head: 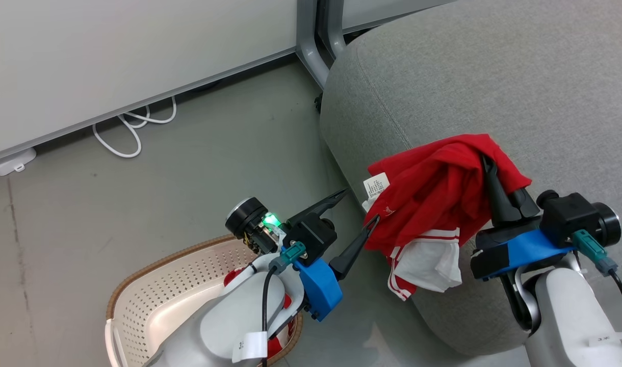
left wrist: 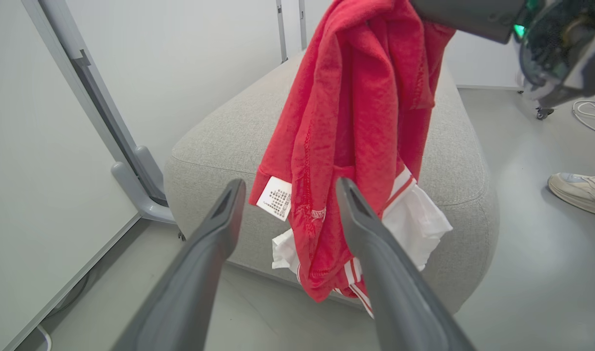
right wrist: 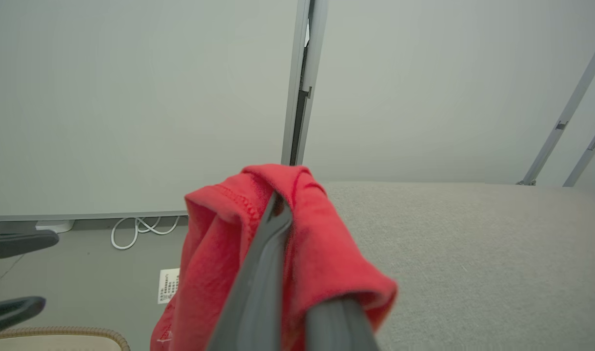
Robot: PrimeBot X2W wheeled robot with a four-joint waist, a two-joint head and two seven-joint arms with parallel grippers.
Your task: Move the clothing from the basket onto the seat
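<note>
We're clamping right gripper [head: 487, 167] on striped red garment [head: 433, 204]; left gripper [head: 358, 206] gaping, empty. Cloth hanging past sofa seat [head: 494, 76] edge: releasing here, we're risking it sliding onto floor [head: 214, 153].

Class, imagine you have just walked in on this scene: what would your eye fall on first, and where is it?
The bright red garment with white trim stands out first, dangling from the shut right gripper at the near edge of the grey seat. Next comes the open left gripper, pointing at it from the left. The cream basket is on the floor at lower left.
</note>
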